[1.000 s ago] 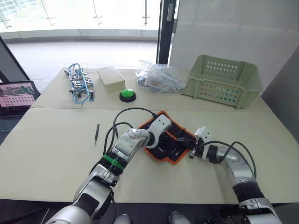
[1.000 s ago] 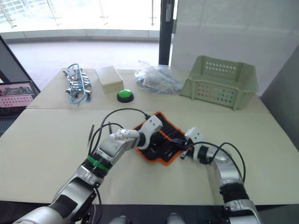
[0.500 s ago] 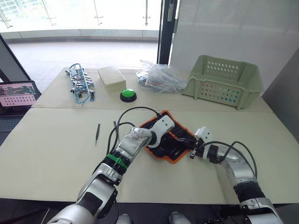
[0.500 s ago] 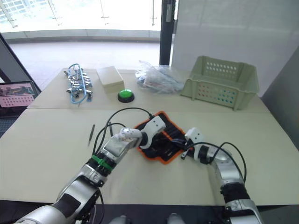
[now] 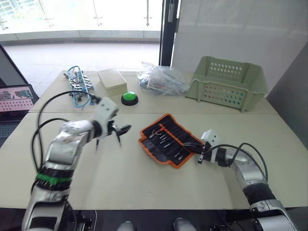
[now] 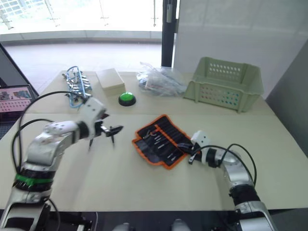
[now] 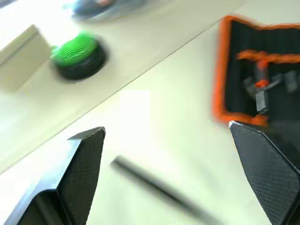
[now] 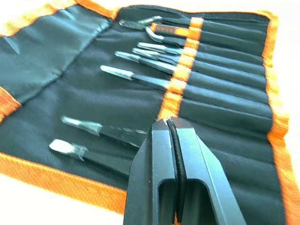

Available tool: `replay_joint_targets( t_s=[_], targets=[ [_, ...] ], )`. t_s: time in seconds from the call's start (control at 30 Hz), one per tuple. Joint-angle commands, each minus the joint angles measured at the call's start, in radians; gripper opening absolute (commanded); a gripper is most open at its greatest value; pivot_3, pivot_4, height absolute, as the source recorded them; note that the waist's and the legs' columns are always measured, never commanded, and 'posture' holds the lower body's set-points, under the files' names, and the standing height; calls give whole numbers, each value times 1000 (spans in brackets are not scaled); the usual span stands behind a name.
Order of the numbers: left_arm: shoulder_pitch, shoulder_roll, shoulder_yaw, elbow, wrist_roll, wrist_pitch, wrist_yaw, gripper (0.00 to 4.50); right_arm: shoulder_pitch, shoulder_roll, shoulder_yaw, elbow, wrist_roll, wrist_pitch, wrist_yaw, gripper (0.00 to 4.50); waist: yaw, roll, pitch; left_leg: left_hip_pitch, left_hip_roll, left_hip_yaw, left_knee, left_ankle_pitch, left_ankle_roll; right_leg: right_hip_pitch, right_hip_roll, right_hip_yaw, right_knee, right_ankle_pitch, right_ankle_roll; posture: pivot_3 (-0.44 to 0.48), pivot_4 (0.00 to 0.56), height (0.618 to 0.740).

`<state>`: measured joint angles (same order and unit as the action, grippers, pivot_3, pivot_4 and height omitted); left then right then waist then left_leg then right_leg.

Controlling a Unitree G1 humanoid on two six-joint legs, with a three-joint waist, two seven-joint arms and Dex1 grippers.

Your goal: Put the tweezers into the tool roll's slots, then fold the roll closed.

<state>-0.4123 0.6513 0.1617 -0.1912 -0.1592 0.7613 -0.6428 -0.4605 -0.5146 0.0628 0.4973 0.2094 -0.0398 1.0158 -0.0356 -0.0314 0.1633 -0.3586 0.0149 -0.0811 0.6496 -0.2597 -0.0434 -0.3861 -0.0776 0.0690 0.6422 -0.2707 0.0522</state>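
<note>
Left fingers apart above loose tweezers; right fingers together over tool roll slots

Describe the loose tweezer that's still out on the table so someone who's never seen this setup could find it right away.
Start at the open black fabric tool roll with orange edging on the near beige table. Look toward the robot's left, to the left gripper with its jaws open. The slim dark pointed metal tweezer lies bare on the table there, unlike the ones tucked in the roll's slots.
</note>
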Motion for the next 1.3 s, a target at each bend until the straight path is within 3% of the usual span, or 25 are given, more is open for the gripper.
replay_joint_targets(
  t_s=[0.03,0.13,0.27,0.43,0.57,0.73,1.07,1.3],
  targets=[
    [170,10,166,-108,20,-145,62,4486,25,-18,22,95,-53,6,10,0,2,-1,0,0,0,0,0,0,0,0,0,0,-1,0,0,0,150,740],
    [335,-96,356,-134,-34,-303,131,4486,11,-16,23,124,-49,-9,27,0,2,-1,0,0,0,1,0,0,0,0,-1,0,-1,0,0,0,150,740],
    [616,-242,487,-159,-136,-462,81,4486,-20,-9,32,175,-57,-34,45,0,-2,-2,-1,2,1,2,-1,0,0,1,-1,0,-1,1,-1,0,150,740],
    [857,-379,583,-223,-329,-520,30,4486,-48,-5,35,227,-62,-60,60,0,0,-10,-5,3,2,3,-2,0,0,2,0,0,-2,0,-1,0,150,740],
    [962,-437,614,-153,-329,-664,6,4486,-59,-6,31,248,-63,-69,66,0,0,-10,-6,6,2,3,-2,0,0,6,0,0,-3,0,-2,0,150,740],
    [1014,-475,610,-100,-345,-752,-4,4486,-64,-6,25,260,-59,-68,72,0,-4,-10,-6,6,2,3,-3,0,0,8,0,0,-8,0,-2,0,150,740],
    [1036,-466,558,-64,-366,-787,-12,4486,-57,4,22,245,-52,-59,72,0,-6,-10,-7,6,2,3,-3,-1,1,10,1,0,-11,0,-2,0,150,740],
    [916,-390,490,-70,-383,-679,61,4486,-30,13,13,200,-43,-35,59,0,-4,-10,-7,6,2,2,-4,-1,1,10,1,-1,-11,0,-2,0,150,740]
  ],
)
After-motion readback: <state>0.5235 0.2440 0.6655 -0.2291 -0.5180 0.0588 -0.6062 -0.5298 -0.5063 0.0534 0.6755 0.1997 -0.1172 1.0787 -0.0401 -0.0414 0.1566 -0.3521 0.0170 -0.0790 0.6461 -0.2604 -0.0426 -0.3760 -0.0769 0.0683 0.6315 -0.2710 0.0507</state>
